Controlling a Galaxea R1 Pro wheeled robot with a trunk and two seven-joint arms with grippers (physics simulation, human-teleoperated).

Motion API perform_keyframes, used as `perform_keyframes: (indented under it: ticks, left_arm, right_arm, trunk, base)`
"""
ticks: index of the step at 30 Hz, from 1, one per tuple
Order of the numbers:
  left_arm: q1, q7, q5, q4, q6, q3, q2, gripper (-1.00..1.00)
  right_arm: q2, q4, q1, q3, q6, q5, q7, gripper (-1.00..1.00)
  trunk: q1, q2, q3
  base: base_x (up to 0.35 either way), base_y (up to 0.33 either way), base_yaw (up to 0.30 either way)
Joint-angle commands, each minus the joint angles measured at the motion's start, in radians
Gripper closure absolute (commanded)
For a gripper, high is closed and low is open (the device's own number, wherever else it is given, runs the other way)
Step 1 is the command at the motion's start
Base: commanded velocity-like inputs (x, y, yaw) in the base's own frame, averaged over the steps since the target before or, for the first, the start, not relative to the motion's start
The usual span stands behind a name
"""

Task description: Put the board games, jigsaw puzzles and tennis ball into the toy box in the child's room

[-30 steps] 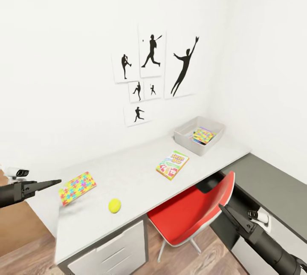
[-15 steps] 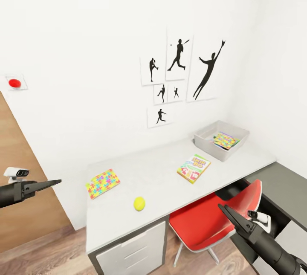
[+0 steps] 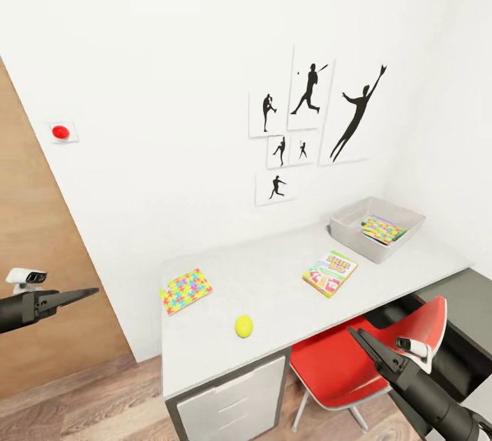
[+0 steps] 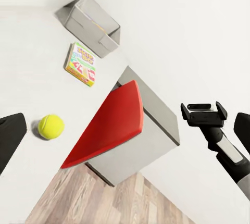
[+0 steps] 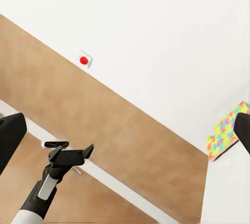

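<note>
Yellow-green tennis ball (image 3: 243, 325) sits on the white rectangular table (image 3: 273, 284) close to its front edge, toward the left end. Flat multicoloured jigsaw puzzle box (image 3: 185, 290) lies near the left edge, back from the ball, long axis running roughly along the table's length, slightly skewed. Flat green-and-yellow board game box (image 3: 330, 273) lies mid-table toward the right, long axis angled front to back. Grey open-top plastic toy box (image 3: 376, 228) sits in the back right corner, a colourful puzzle-patterned box (image 3: 383, 229) already inside.

Left gripper (image 3: 68, 297) hangs off the table's left end, well apart from it, tip pointing toward the puzzle box; fingers are wide open. Right gripper (image 3: 365, 345) hangs in front of the front edge, over the red plastic chair (image 3: 369, 359), also wide open, holding nothing. The left wrist view shows the ball (image 4: 51, 126) ahead of that arm.

Judgement: left arm is nearer the puzzle box and ball; right arm is nearer the board game and toy box. Neither is within reach, so the base likely has to close in first.
</note>
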Motion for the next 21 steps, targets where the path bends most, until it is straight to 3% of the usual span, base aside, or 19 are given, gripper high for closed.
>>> perform_keyframes:
  ticks: [1,15,21]
  left_arm:
    - [-0.001,-0.004,-0.001,0.001,0.011,0.000,0.000,-1.00]
    - [-0.001,-0.004,-0.001,0.001,0.011,0.000,0.000,-1.00]
    - [-0.001,-0.004,-0.002,0.001,0.011,0.000,0.000,-1.00]
  right_arm:
    - [0.001,-0.001,-0.001,-0.001,0.007,-0.001,0.001,-1.00]
    - [0.001,-0.001,-0.002,-0.001,0.007,-0.001,0.001,-1.00]
    - [0.000,0.000,-0.002,0.000,0.007,-0.001,0.001,-1.00]
  trunk:
    - [0.001,-0.002,-0.002]
    - [0.001,-0.002,-0.002]
    - [0.001,-0.002,-0.002]
  base:
    - [-0.001,0.211,0.241]
    - [0.000,0.256,0.275]
    - [0.000,0.116,0.286]
